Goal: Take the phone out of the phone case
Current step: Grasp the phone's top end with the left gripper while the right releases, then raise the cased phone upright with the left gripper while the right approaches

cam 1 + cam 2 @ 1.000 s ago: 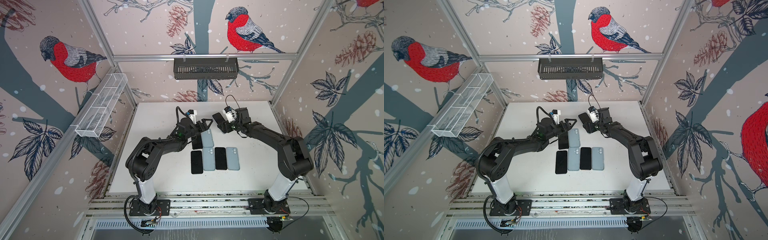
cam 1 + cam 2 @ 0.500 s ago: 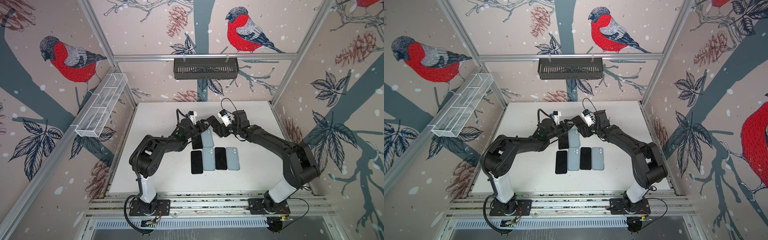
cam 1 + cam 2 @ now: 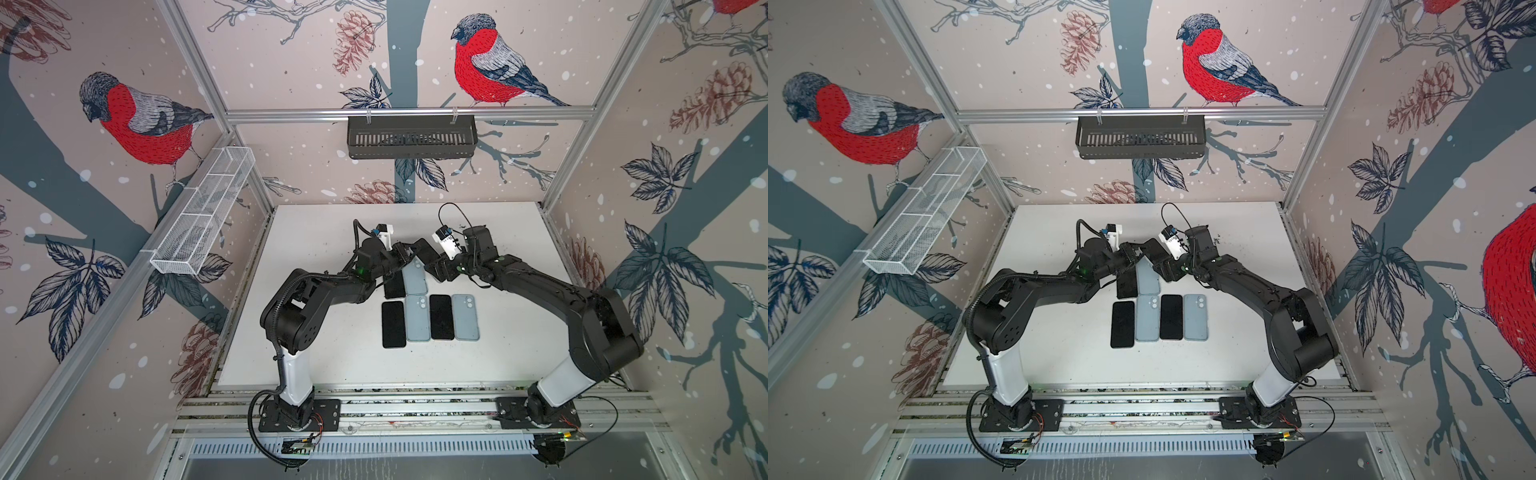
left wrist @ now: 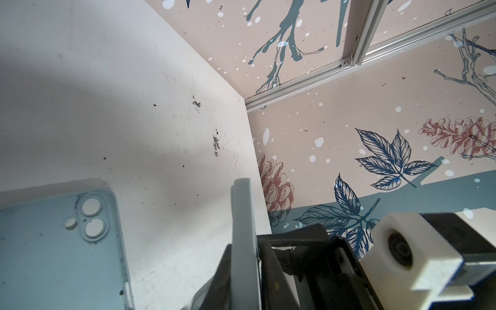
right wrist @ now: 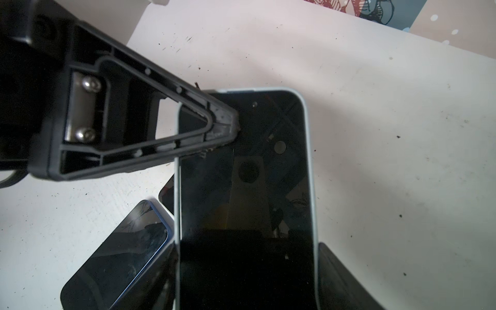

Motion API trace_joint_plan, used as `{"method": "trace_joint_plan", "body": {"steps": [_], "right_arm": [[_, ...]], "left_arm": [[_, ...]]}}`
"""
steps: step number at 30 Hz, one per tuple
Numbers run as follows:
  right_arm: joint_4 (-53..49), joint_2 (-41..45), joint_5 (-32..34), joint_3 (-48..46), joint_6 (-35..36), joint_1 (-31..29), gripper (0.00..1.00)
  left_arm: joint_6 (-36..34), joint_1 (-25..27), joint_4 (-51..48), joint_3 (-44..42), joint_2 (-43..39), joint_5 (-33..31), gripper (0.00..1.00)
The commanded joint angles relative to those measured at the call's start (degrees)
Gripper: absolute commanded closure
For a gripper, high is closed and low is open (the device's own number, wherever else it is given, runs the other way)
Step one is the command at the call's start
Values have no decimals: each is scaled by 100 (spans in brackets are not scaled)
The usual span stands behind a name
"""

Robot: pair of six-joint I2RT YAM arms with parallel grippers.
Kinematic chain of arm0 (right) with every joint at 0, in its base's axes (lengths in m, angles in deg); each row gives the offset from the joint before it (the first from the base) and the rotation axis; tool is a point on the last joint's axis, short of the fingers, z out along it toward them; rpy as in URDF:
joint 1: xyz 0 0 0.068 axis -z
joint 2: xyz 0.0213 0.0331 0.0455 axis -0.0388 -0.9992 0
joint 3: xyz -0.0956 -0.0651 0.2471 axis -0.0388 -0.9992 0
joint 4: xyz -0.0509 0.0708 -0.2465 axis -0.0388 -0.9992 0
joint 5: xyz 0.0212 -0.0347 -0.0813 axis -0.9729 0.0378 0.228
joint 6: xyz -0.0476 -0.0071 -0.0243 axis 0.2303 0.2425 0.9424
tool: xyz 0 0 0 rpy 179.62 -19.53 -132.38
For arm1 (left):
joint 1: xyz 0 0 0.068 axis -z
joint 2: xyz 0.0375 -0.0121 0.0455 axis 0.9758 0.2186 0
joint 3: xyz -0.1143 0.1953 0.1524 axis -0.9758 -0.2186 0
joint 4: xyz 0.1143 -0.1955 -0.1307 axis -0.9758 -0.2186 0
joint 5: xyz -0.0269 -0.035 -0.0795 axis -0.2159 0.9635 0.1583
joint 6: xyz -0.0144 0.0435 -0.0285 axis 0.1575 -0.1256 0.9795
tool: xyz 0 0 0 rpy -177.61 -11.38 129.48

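Observation:
A phone with a dark screen sits in a pale blue phone case. My right gripper is shut across its width, one finger on each long side, and holds it above the table. In both top views it shows as a dark slab between the two wrists. My left gripper is shut on a far corner of the case, whose pale edge stands between its jaws. One left finger lies over the screen's corner.
On the white table lie a row of two black phones and two empty blue cases. Behind them are another black phone and blue case. That blue case lies partly under the held phone.
My right arm has carried the cased phone leftward to the left gripper. The left jaws, open a second ago, have closed on the case's corner.

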Motion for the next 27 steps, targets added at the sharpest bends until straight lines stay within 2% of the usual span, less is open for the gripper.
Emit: {"method": "trace_joint_plan", "body": {"steps": [1, 2, 4, 6, 9, 14, 17, 20, 22, 24, 27], "right_arm": [[276, 98, -82, -45, -36, -13, 66], [315, 138, -81, -75, -71, -6, 64], [433, 267, -4, -172, -208, 4, 54], [702, 539, 30, -398, -541, 37, 30], [1264, 1211, -64, -938, -1089, 105, 2], [2209, 2732, -147, -1934, -2263, 364, 1], [2647, 3339, -256, -2430, -3312, 576, 1], [3737, 3480, -1103, -2933, -4490, 650, 1], [4427, 3418, -1417, -3179, -5048, 591, 0], [5072, 3355, -1503, -3406, -5386, 451, 0], [5692, 3275, -1560, -3531, -5515, 144, 0]], "left_arm": [[6, -11, 452, -61, -18, 52, 89], [23, -18, 503, -94, -37, 62, 93], [42, -15, 596, -158, -109, 68, 98], [61, -50, 695, -243, -220, 64, 100], [134, -145, 974, -452, -511, -27, 100], [441, -368, 1828, -861, -1069, -140, 100], [700, -453, 2345, -1003, -1351, -197, 100], [1021, -441, 2782, -1005, -1512, -261, 100], [1348, -423, 3168, -1034, -1507, -313, 100], [1679, -407, 3553, -1056, -1493, -352, 100], [1836, -318, 3697, -1023, -1533, -393, 100]]}}
